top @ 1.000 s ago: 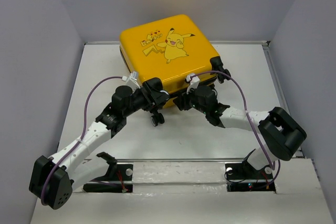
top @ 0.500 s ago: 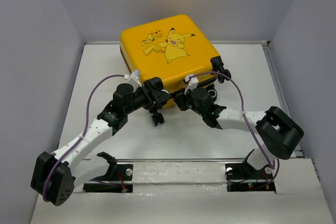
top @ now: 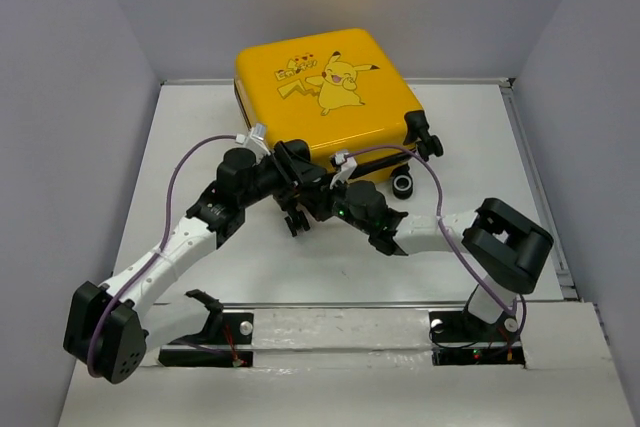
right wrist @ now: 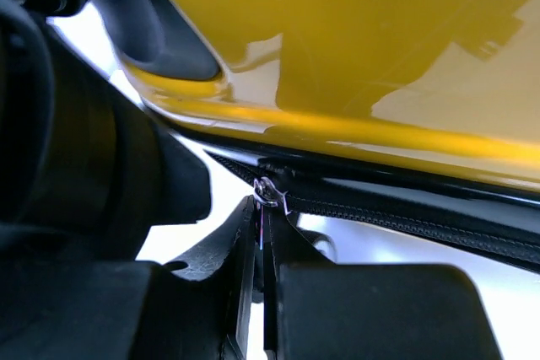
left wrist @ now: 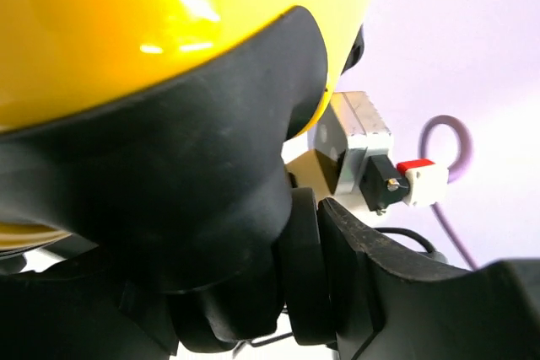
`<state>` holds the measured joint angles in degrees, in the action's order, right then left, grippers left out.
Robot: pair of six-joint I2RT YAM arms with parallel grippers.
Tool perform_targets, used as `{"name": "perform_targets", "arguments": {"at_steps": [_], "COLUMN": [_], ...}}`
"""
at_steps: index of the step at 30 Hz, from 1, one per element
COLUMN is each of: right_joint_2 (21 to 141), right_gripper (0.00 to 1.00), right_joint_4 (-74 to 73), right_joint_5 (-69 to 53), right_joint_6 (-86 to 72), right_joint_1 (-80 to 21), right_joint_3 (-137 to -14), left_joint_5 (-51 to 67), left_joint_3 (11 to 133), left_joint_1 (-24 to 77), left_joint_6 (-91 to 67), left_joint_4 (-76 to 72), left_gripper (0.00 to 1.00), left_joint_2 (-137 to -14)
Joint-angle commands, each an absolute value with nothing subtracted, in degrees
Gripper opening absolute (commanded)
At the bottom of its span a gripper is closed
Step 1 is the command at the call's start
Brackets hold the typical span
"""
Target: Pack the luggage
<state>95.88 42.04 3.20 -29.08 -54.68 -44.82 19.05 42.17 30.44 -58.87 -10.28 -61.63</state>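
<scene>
Luggage (top: 325, 97) lies closed on surface (top: 200, 137), far centre. Right end effector (right wrist: 263, 217) pinches zipper pull (right wrist: 270, 193) at near edge. Left end effector (top: 290, 172) sits at wheel corner, partly open. Zipping judged unfinished.

From above, the tips of the left gripper (top: 292, 175) and the right gripper (top: 320, 197) were hidden where both wrists met the near edge of the luggage (top: 325, 97). The left wrist view showed its jaws partly open. In the right wrist view, the zipper pull (right wrist: 270, 194) was half hidden between the closed fingers (right wrist: 202, 309).
</scene>
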Motion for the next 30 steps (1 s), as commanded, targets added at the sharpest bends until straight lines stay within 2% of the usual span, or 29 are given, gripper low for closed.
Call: {"name": "perform_targets", "arguments": {"at_steps": [1, 4, 8, 11, 18, 19, 20, 21, 24, 26, 27, 28, 29, 30], "right_joint_2": [95.5, 103.2, 112.3, 114.6, 113.0, 113.1, 112.9, 111.1, 103.1, 97.4, 94.6, 89.6, 87.2, 85.0], "right_gripper": [0.07, 0.07, 0.07, 0.07, 0.07, 0.10, 0.18, 0.40, 0.75, 0.81, 0.84, 0.88, 0.89, 0.92], "right_joint_4": [57.5, 60.3, 71.1, 82.2, 85.1, 84.7, 84.1, 82.1, 75.6, 66.8, 56.7, 51.6, 46.6, 38.7], "right_joint_5": [-15.3, -18.1, -18.2, -15.2, -12.1, -12.4, -12.5, -10.6, -4.4, -1.5, -0.4, 3.0, 3.9, 5.6], "right_joint_6": [-34.2, -36.4, -39.4, -43.6, -42.0, -41.7, -41.1, -39.6, -35.4, -32.6, -30.4, -29.4, -28.2, -26.6], "right_joint_1": [-58.6, -63.3, -67.5, -67.5, -67.0, -67.0, -67.0, -67.0, -67.0, -67.0, -67.0, -67.0, -67.0, -67.0], "right_joint_3": [-46.4, -56.0, -64.5, -62.9, -56.0, -55.5, -54.6, -53.0, -42.8, -37.9, -37.0, -36.6, -35.9, -35.5], "left_joint_5": [30.7, 30.6, 29.1, 27.2, 25.5, 25.3, 25.2, 25.2, 23.9, 22.2, 21.5, 20.4, 20.0, 19.5], "left_joint_3": [44.6, 47.8, 48.1, 44.8, 36.9, 36.3, 35.7, 34.6, 33.3, 32.6, 31.3, 30.4, 29.4, 27.3], "left_joint_1": [33.0, 34.1, 35.0, 35.8, 37.2, 37.4, 37.4, 37.4, 37.4, 37.4, 37.3, 37.2, 37.2, 36.9], "left_joint_6": [-62.6, -62.9, -63.5, -64.2, -68.5, -68.9, -69.0, -68.6, -64.5, -62.1, -60.9, -60.0, -60.0, -60.1], "left_joint_4": [-42.1, -42.8, -42.7, -43.4, -51.0, -51.8, -52.1, -52.0, -46.7, -42.9, -40.2, -39.6, -39.4, -39.4], "left_gripper": [0.06, 0.06, 0.06, 0.06, 0.06, 0.06, 0.06, 0.06, 0.06, 0.06, 0.06, 0.10, 0.20, 0.26], "left_joint_2": [-59.9, -60.4, -57.5, -54.2, -52.9, -53.3, -53.1, -52.8, -50.5, -48.9, -48.4, -48.1, -47.6, -47.3]}}
